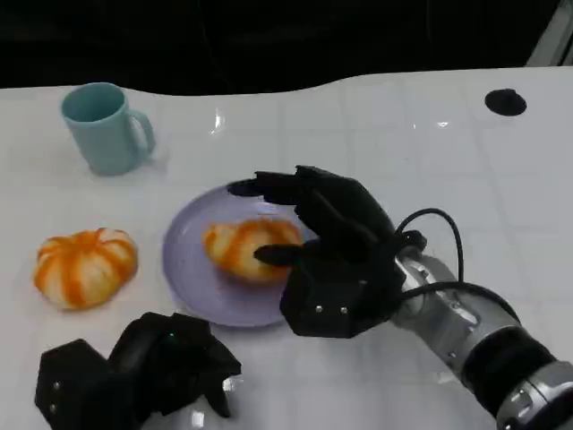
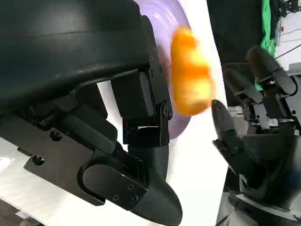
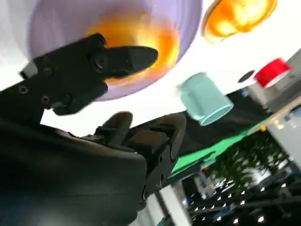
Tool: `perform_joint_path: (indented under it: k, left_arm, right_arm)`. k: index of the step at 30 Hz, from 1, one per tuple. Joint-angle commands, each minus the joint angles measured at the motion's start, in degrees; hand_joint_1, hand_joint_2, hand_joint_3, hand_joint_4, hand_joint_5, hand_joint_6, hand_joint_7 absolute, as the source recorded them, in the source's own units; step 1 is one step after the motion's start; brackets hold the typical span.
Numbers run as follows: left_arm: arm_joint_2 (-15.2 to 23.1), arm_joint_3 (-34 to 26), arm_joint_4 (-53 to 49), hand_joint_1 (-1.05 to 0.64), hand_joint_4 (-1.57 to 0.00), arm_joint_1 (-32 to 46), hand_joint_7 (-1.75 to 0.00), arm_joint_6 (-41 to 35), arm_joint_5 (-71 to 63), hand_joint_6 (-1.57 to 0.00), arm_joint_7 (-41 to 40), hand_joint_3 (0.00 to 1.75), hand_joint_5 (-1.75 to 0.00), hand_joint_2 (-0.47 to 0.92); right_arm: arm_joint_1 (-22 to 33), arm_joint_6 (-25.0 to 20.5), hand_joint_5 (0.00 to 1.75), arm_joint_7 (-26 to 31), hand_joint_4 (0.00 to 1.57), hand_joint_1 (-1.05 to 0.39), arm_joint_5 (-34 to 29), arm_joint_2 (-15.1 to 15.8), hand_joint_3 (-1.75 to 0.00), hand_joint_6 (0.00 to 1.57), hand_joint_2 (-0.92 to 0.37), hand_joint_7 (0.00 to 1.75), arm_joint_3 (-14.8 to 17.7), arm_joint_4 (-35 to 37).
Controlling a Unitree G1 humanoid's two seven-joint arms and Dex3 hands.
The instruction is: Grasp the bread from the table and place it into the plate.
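Fig.: Left hand (image 1: 134, 372), nearest the camera at the table's front edge w/ fingers curled in on nothing, sits just in front of the lilac plate (image 1: 192, 278); the bread (image 1: 246, 246) is just landing on the plate, near its middle. Risk (judgement): right hand (image 1: 327, 260) hovers over the plate's right side w/ a fingertip close to the loaf, contact unclear, so a careless pull-back could drag or roll the bread off or nudge the plate. Right-hand fingers (image 1: 277, 188) are spread, arched above the bread, holding nothing.
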State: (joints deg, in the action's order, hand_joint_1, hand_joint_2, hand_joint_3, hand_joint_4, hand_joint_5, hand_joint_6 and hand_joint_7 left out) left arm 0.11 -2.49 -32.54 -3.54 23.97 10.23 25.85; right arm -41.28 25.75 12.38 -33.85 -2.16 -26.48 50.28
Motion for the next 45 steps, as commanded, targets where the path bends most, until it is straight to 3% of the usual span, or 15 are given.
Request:
perform_joint_path:
  k: [1,12,17,23,28,34,36,40,42,45]
  left_arm:
    - [0.7,0.1,0.8,-1.05,-1.47,0.6,-0.54,0.2,-0.5,-1.55,-0.6,0.01,-1.02,0.83]
    - [0.5,0.3,1.5,-1.05,-1.47,0.9,-0.55,-0.1,-0.5,-1.55,-0.9,0.01,-1.02,0.84]
    - [0.4,0.4,1.9,-1.05,-1.46,0.9,-0.56,-0.4,-0.6,-1.55,-1.0,0.01,-1.02,0.83]
    - [0.5,0.6,1.7,-1.05,-1.46,0.8,-0.56,-0.2,-0.7,-1.54,-0.9,0.01,-1.02,0.84]
    - [0.4,0.7,1.8,-1.05,-1.46,0.7,-0.57,-0.4,-0.8,-1.54,-1.3,0.01,-1.02,0.84]
    - [0.0,0.7,2.3,-1.05,-1.47,0.7,-0.56,-1.4,-0.3,-1.55,-1.3,0.0,-1.02,0.82]
    - [0.0,0.7,2.4,-1.05,-1.47,0.7,-0.56,-1.5,-0.4,-1.55,-1.3,0.0,-1.02,0.82]
    - [-0.1,0.7,2.1,-1.05,-1.47,0.6,-0.56,-1.1,-0.4,-1.54,-1.1,0.0,-1.02,0.82]
    - [-0.1,0.7,2.1,-1.05,-1.47,0.6,-0.56,-1.1,-0.3,-1.54,-1.1,0.0,-1.02,0.82]
    - [-0.1,0.7,2.2,-1.05,-1.47,0.6,-0.56,-1.3,-0.3,-1.54,-1.1,0.0,-1.02,0.82]
  right_arm:
    - [2.7,-1.5,0.3,-5.6,0.0,-0.57,2.0,2.6,-0.22,0.23,-0.92,0.0,0.7,-6.2]
    - [11.6,-3.2,0.33,-12.5,0.04,-0.64,5.9,7.3,-0.23,0.23,-0.92,0.01,3.6,-21.7]
    - [17.0,-1.5,0.47,-13.3,0.08,-0.57,7.7,10.1,-0.19,0.3,-0.92,0.04,5.5,-28.1]
    - [23.5,4.0,0.74,-12.0,0.19,-0.51,10.3,12.4,-0.21,0.46,-0.92,0.11,8.2,-32.0]
    - [28.8,9.0,0.84,-10.8,0.34,-0.4,13.0,13.0,-0.17,0.59,-0.92,0.16,10.9,-33.1]
    - [33.1,13.4,0.91,-11.6,0.44,-0.3,16.8,13.6,-0.23,0.72,-0.92,0.23,13.8,-32.6]
    - [34.1,14.9,1.05,-12.2,0.5,-0.26,18.5,14.0,-0.31,0.77,-0.89,0.34,14.7,-32.0]
    - [35.9,15.7,1.31,-13.6,0.61,-0.2,21.5,14.5,-0.76,0.78,-0.65,0.75,16.3,-31.8]
    - [36.8,15.9,1.53,-14.5,0.64,-0.16,22.4,15.1,-0.96,0.78,-0.56,0.95,17.0,-32.0]
    - [38.6,15.4,1.71,-15.4,0.72,-0.17,22.7,15.9,-1.06,0.77,-0.51,1.17,18.1,-33.2]
